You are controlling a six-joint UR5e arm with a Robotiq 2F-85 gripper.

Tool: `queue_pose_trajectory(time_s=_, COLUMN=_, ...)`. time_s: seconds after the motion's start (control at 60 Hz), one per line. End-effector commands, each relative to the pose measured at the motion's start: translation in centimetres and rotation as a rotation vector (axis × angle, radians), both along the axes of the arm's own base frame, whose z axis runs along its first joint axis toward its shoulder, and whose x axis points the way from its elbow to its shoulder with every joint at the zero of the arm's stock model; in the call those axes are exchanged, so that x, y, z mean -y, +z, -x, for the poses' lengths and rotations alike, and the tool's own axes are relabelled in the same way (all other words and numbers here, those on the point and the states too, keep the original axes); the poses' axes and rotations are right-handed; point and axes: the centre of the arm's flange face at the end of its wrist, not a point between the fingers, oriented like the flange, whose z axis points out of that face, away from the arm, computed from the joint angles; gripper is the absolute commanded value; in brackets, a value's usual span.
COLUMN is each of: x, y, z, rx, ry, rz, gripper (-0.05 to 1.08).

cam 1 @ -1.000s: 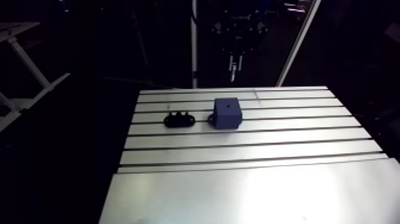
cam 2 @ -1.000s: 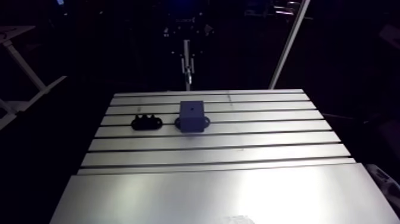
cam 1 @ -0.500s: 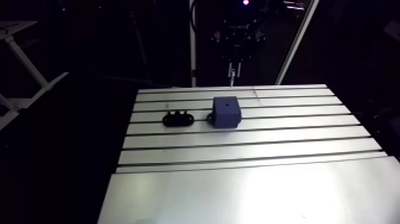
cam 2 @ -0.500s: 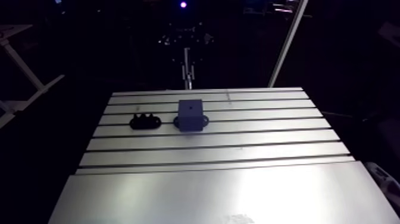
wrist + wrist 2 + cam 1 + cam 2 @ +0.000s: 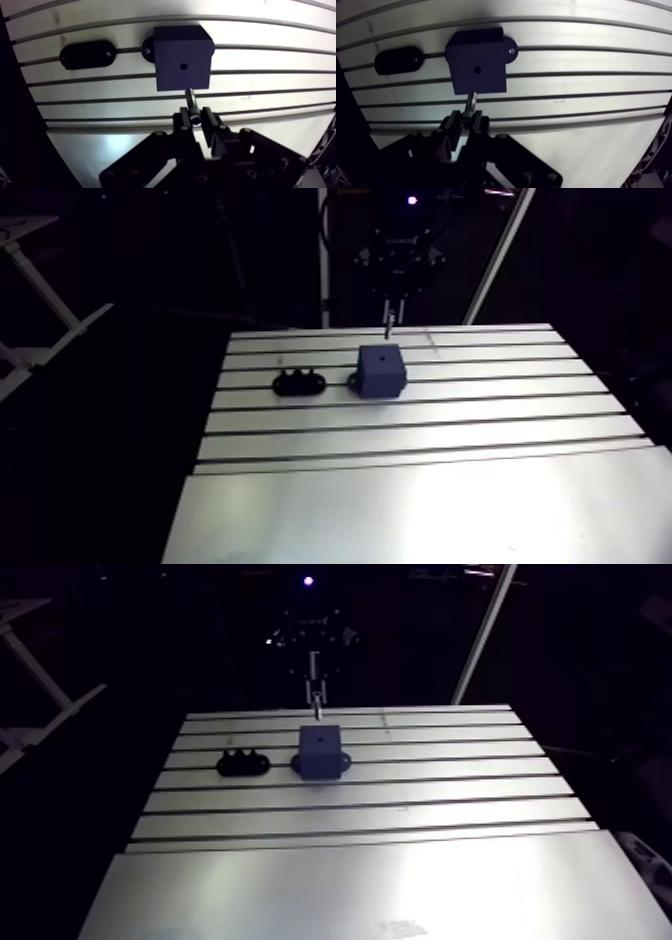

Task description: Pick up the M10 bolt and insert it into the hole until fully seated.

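A dark blue block with a small round hole in its top face stands bolted to the slotted table. My gripper is shut on the M10 bolt, whose shank points down from between the fingers. In the wrist view the bolt tip lies just short of the block's near edge, off from the hole. In the arm view the gripper hangs over the table's far edge, behind and above the block.
A flat black oval holder lies on the table left of the block, also seen in the wrist view as the holder beside the block. Open slotted surface stretches toward the near edge.
The gripper with the bolt has come lower and nearer the block's far side. The arm view has shifted slightly with the arm.
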Motion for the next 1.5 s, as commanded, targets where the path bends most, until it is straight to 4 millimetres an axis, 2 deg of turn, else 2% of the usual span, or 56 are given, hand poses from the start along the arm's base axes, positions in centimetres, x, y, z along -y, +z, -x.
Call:
queue_pose_trajectory(time_s=0.017, x=0.0, y=-0.8, z=0.2, rx=0.012, ry=0.000, rz=0.001, gripper=1.08)
queue_pose_trajectory(time_s=0.8, x=0.0, y=-2.0, z=1.0, rx=0.001, ry=0.006, rz=-0.002, gripper=1.08)
queue_pose_trajectory(time_s=1.5, x=-0.1, y=-2.7, z=0.7, rx=0.006, ry=0.006, rz=-0.006, gripper=1.08)
